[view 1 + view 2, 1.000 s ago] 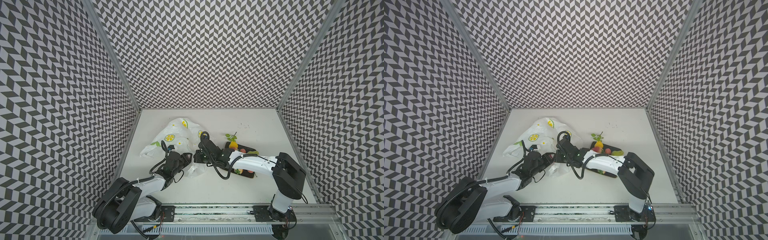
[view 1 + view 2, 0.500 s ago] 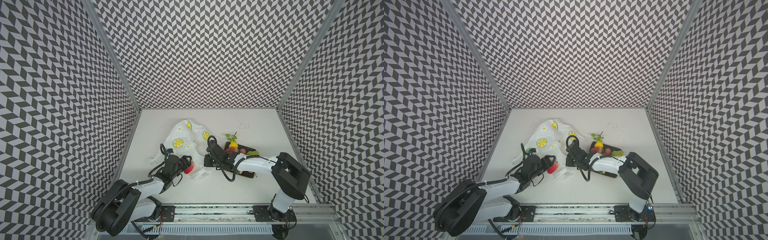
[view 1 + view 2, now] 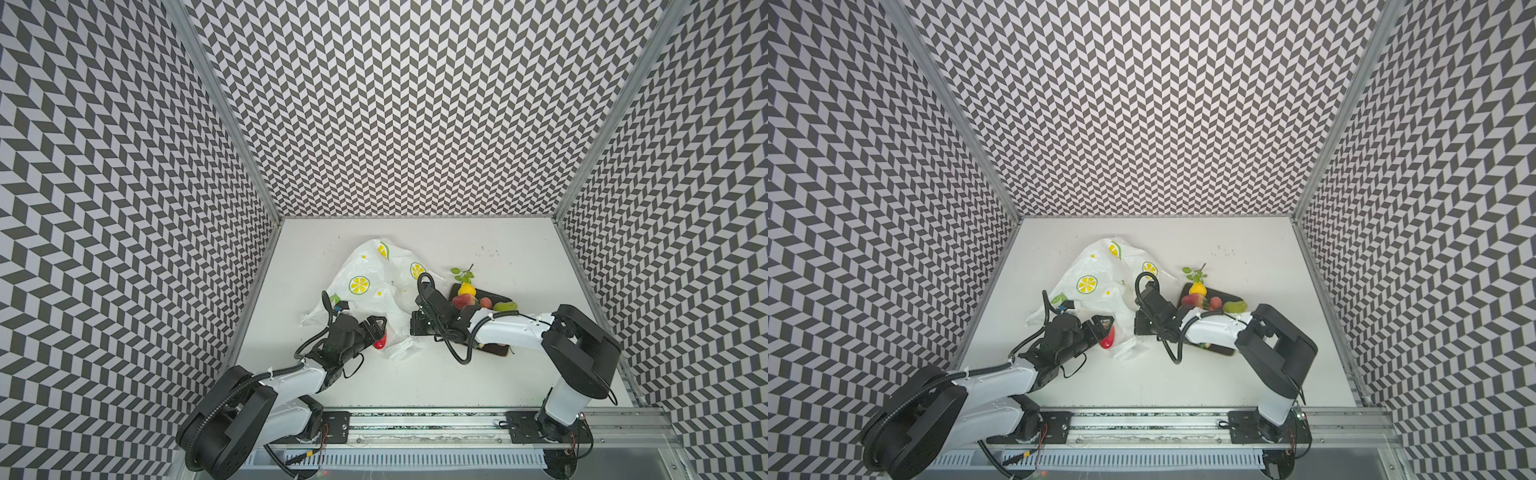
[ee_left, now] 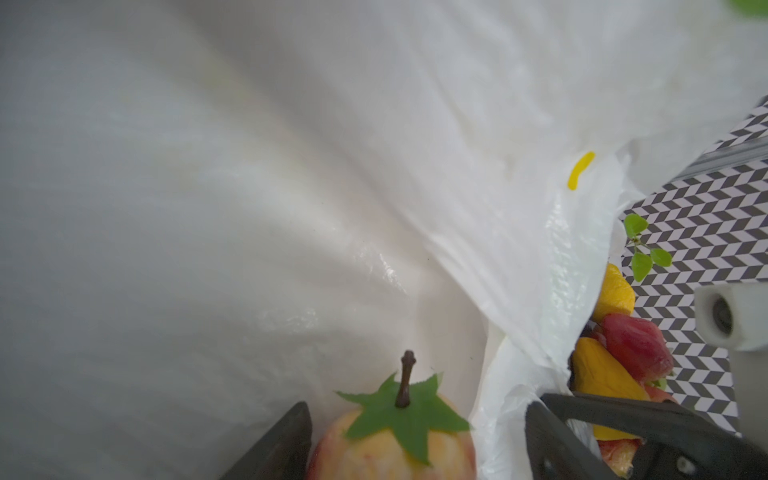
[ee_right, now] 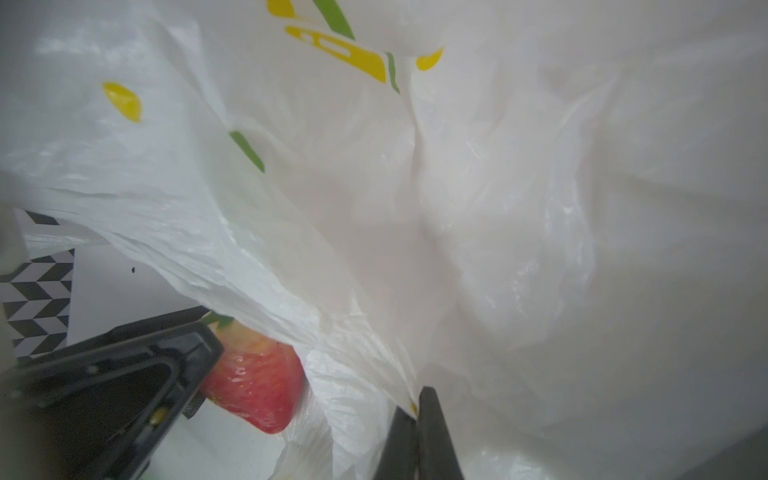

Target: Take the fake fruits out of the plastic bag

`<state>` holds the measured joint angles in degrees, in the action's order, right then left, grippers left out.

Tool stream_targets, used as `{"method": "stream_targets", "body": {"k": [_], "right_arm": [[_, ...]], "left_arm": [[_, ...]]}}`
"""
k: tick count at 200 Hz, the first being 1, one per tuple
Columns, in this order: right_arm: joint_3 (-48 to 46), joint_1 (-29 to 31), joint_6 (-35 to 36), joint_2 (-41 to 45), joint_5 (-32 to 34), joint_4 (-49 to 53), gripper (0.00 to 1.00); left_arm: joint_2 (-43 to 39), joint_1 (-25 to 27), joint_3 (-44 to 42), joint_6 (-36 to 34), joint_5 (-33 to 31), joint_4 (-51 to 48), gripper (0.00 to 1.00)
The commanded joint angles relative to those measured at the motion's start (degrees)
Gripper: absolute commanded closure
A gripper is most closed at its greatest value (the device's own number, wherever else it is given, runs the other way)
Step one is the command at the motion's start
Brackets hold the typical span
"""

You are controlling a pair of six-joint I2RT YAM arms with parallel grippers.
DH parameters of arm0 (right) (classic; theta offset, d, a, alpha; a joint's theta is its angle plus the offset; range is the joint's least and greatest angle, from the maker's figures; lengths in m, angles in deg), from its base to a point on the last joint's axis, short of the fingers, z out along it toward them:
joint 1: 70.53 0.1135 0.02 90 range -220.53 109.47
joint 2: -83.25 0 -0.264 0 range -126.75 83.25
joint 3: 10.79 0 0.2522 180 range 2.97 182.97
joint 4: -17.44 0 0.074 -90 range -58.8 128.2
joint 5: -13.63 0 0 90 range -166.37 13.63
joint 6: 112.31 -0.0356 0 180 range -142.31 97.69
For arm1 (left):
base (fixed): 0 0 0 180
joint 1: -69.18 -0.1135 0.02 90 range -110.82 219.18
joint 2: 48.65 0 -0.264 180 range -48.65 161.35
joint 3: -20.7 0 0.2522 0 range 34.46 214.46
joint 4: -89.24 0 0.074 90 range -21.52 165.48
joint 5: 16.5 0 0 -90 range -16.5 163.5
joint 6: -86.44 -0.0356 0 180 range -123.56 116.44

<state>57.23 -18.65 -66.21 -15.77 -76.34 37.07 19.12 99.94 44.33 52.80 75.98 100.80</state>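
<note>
While the right end effector (image 5: 417,411) pinches the plastic bag (image 3: 374,282), the left end effector (image 4: 419,409) stands open around an apple (image 4: 386,455)

The bag (image 3: 374,286) lies on the worktop (image 3: 519,257), left of centre. Just right of it sits a plate (image 3: 498,298) with a heap of fruits (image 3: 465,300) on its far end, and a sprig (image 3: 462,274) reaches past the plate's far corner. The right arm crosses over the plate's near part. An apple (image 3: 380,342) lies at the bag's near edge, between the spread jaws of the left claw (image 3: 377,330), which comes in from the near left. The right claw (image 3: 415,329) sits between bag and plate, its jaws pinched on the bag's film. A flap of the bag lies just near of both claws.
</note>
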Motion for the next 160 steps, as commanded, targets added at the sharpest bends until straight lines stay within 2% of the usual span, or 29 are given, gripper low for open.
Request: {"method": "stream_targets", "body": {"k": [1, 20, 55, 92, 124, 160], "right_arm": [[1.4, 0.0, 0.4, 0.9, -1.0, -2.7, 1.0], [1.6, 0.0, 0.6, 1.0, -1.7, -2.7, 1.0], [1.8, 0.1, 1.0, 1.6, -1.6, -2.6, 1.0], [2.4, 0.1, 1.3, 1.1, -1.6, -2.4, 1.0], [3.4, 0.1, 1.9, 0.7, -1.3, -2.3, 1.0], [7.0, 0.1, 4.0, -0.7, -0.1, -2.3, 1.0]], "left_arm": [[0.1, 0.4, 1.0, -2.7, 0.3, -3.7, 0.17], [2.0, 1.2, 2.6, -3.6, -1.2, -6.6, 0.19], [4.9, 3.5, 4.5, -4.1, -4.9, -9.1, 0.3], [5.4, 4.0, 4.9, -4.1, -5.6, -9.5, 0.49], [0.6, 4.0, 5.8, -4.8, -8.4, -13.7, 0.63], [-10.1, 3.9, 7.9, -5.1, -14.4, -22.7, 0.66]]}}
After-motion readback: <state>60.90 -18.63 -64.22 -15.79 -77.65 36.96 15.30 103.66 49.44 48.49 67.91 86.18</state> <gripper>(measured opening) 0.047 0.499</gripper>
